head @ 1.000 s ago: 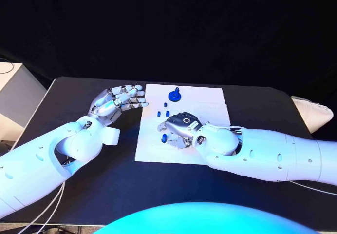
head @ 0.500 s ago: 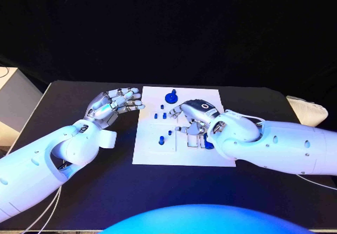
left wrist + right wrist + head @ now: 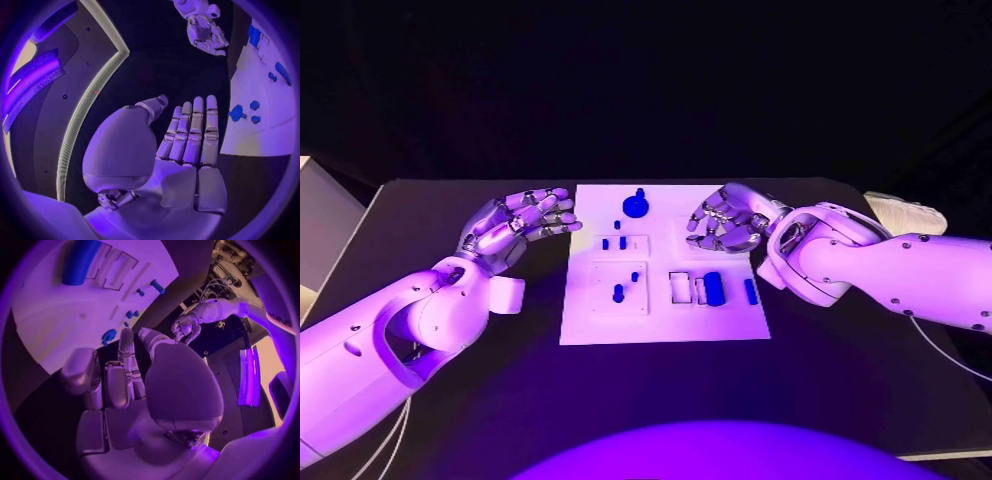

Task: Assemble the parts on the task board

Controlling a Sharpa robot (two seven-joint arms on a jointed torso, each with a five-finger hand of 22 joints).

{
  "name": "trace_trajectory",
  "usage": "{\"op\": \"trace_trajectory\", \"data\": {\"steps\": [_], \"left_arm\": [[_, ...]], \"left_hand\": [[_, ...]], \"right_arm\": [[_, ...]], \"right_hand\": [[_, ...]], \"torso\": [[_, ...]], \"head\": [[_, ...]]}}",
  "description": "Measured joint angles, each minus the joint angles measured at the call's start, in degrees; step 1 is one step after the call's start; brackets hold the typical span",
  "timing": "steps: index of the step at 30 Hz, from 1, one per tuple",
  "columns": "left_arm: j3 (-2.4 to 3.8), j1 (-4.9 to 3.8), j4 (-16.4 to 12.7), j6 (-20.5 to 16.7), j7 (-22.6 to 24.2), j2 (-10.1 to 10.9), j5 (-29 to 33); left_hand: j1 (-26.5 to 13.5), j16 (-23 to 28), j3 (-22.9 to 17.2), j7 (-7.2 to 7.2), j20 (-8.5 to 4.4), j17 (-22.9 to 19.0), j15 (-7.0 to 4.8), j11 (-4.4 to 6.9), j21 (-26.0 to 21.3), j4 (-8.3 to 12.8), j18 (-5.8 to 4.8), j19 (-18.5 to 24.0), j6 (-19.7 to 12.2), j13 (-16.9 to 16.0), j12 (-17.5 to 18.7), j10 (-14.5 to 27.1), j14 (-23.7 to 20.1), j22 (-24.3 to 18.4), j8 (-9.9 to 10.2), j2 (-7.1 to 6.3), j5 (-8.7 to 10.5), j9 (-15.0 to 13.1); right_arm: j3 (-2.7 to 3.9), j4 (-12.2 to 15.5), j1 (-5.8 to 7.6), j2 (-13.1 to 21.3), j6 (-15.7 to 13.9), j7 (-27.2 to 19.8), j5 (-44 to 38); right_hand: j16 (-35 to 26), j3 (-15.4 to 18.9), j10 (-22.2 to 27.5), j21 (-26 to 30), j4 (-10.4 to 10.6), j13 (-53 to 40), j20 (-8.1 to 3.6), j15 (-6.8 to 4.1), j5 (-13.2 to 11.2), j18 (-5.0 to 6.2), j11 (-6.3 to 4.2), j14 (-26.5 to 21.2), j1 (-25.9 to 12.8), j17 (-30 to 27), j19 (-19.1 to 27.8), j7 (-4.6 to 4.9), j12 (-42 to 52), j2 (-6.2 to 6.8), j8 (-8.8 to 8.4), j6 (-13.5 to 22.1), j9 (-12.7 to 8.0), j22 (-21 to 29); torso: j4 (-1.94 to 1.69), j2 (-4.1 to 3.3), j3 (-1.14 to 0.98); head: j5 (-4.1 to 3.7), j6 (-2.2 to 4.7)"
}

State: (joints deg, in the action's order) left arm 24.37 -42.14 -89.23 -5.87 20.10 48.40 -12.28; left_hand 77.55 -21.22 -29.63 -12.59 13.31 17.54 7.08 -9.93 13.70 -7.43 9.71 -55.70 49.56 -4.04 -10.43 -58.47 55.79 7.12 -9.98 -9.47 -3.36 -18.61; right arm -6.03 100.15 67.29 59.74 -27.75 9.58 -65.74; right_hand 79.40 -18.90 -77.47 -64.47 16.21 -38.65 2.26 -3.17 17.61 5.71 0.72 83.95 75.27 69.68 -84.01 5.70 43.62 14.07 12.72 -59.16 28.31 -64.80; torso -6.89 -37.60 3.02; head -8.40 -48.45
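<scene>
The task board [image 3: 666, 320] lies flat at the middle of the black worktop [image 3: 473, 400], with its long sides running from the near edge toward the far edge. The blue parts sit on it as follows: a round part with a stem [image 3: 636, 205] near the far edge of the board; three small pegs [image 3: 619, 241] just nearer than it; two more pegs [image 3: 620, 292] in a square recess toward the left side; a thick oblong block [image 3: 714, 288] in a slotted recess at the right side; and a thin bar [image 3: 751, 291] just beside that block. The left robot hand [image 3: 519, 222] is raised just beside the board's left edge, near its far corner, palm turned toward the board, fingers apart, holding nothing. The right robot hand [image 3: 726, 220] is over the board's far right corner, fingers curled loosely inward but separated; no part is between them.
</scene>
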Motion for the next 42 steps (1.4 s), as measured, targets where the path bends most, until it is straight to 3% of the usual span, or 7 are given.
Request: {"op": "trace_trajectory", "data": {"steps": [3, 8, 13, 22, 34, 39, 42], "left_arm": [[0.0, 0.26, 0.1, 0.0, 0.0, 0.0, 0.0], [0.0, 0.52, 0.3, 0.0, 0.0, 0.0, 0.0], [-0.01, 0.63, 0.4, 0.0, 0.0, 0.0, 0.0], [-0.01, 0.68, 0.5, 0.0, 0.0, -0.2, 0.0], [-0.01, 0.69, 0.5, 0.0, 0.0, 0.0, 0.2], [-0.01, 0.7, 0.5, 0.0, 0.0, 0.0, 0.2], [-0.01, 0.7, 0.5, 0.0, 0.0, 0.0, 0.2]], "left_hand": [[0.0, 0.0, 0.0, 0.0, 0.0, 0.0, 0.0, 0.0, 0.0, 0.0, -0.01, 0.0, 0.0, 0.0, 0.0, 0.0, 0.0, 0.0, 0.0, 0.0, 0.0, 0.0], [0.0, 0.0, 0.0, 0.0, 0.0, 0.0, 0.0, 0.0, 0.0, 0.0, 0.0, 0.0, 0.0, 0.0, 0.0, 0.0, 0.0, 0.0, 0.0, 0.0, 0.0, 0.0], [0.0, 0.0, 0.0, 0.0, 0.0, 0.0, 0.0, 0.0, 0.0, 0.0, 0.0, 0.0, 0.0, 0.0, 0.0, 0.0, 0.0, 0.0, 0.0, 0.0, 0.0, 0.0], [0.0, 0.0, 0.0, 0.0, 0.0, 0.0, 0.0, 0.0, 0.0, 0.0, 0.0, 0.0, 0.0, 0.0, 0.0, 0.0, 0.0, 0.0, 0.0, 0.0, 0.0, 0.0], [0.0, 0.0, 0.0, 0.0, 0.0, 0.1, 0.0, 0.0, -0.3, 0.0, 0.0, 0.0, 0.0, 0.0, 0.0, 0.0, 0.0, -0.1, 0.0, 0.0, 0.0, 0.1], [0.0, 0.0, 0.0, -0.21, 0.0, 0.1, 0.0, 0.0, -0.3, 0.0, -0.01, 0.0, -0.2, 0.0, 0.0, 0.0, 0.0, -0.1, 0.0, 0.0, 0.0, 0.1], [0.0, 0.0, 0.0, -0.21, 0.0, 0.1, 0.0, 0.0, -0.3, 0.0, 0.0, 0.0, -0.2, 0.0, 0.0, 0.0, 0.0, -0.1, 0.0, 0.0, 0.0, 0.1]], "right_arm": [[-0.03, 0.5, 0.06, 1.5, 2.3, 2.5, 1.9], [-0.4, 0.9, 0.12, 2.6, 6.7, 7.8, 2.7], [-0.9, 1.1, 0.05, 2.7, 10.0, 12.7, 2.5], [-1.7, 0.4, -0.97, 1.3, 13.5, 19.1, 1.2], [-1.87, -1.1, -1.89, 0.1, 15.4, 21.9, -1.2], [-1.87, -1.7, -2.75, -1.0, 15.8, 22.4, -2.0], [-1.89, -2.3, -3.32, -1.9, 15.9, 22.6, -2.3]], "right_hand": [[4.4, 2.7, -4.0, -5.8, 0.3, -29.4, -0.12, -0.35, 3.0, -0.98, -0.52, 0.1, -4.4, 4.7, 0.1, -0.58, 27.2, -1.55, 2.26, 0.4, 3.6, -5.9], [8.3, 4.5, -6.4, -12.8, 0.5, -36.3, -0.33, -0.86, 6.1, -2.22, -1.12, 0.0, -9.0, 5.3, -0.1, -1.43, 39.3, -2.64, 4.57, -0.2, 7.2, -10.1], [9.4, 6.1, -6.5, -14.4, 0.6, -36.3, -0.33, -0.85, 8.4, -2.22, -1.21, 0.0, -11.8, 5.3, -0.1, -1.64, 40.9, -2.97, 4.57, 0.0, 8.0, -10.1], [9.4, 7.7, -6.5, -14.4, 0.6, -36.3, -0.32, -0.85, 7.7, -2.22, -1.21, 0.0, -12.7, 5.3, -0.1, -1.51, 41.0, -2.92, 4.57, 0.3, 8.4, -10.1], [9.4, 10.1, -6.5, -14.4, 0.6, -36.3, -0.31, -0.85, 7.1, -2.22, -1.21, 0.0, -14.7, 5.3, -0.1, -1.51, 40.1, -3.89, 4.57, 0.3, 9.1, -10.1], [9.4, 15.3, -6.5, -14.4, 0.6, -36.3, -0.31, -0.85, 4.9, -2.22, -1.21, 0.0, -15.5, 5.3, -0.1, -1.51, 39.7, -3.77, 5.01, 0.3, 9.8, -10.1], [9.4, 19.8, -6.5, -14.4, 0.7, -36.3, -0.31, -0.85, 2.9, -2.22, -1.21, 0.0, -15.6, 5.3, -0.1, -1.5, 39.7, -4.94, 5.28, 0.3, 10.4, -10.1]], "torso": [[0.16, 0.2, -0.07], [0.37, 0.52, -0.09], [0.55, 0.76, -0.03], [0.79, 1.12, 0.2], [0.78, 1.24, 0.48], [0.75, 1.14, 0.41], [0.74, 1.12, 0.41]], "head": [[-0.4, -0.03], [-0.71, -0.15], [-0.76, -0.37], [-0.85, -0.77], [-0.67, -1.22], [-0.62, -1.32], [-0.58, -1.41]]}}
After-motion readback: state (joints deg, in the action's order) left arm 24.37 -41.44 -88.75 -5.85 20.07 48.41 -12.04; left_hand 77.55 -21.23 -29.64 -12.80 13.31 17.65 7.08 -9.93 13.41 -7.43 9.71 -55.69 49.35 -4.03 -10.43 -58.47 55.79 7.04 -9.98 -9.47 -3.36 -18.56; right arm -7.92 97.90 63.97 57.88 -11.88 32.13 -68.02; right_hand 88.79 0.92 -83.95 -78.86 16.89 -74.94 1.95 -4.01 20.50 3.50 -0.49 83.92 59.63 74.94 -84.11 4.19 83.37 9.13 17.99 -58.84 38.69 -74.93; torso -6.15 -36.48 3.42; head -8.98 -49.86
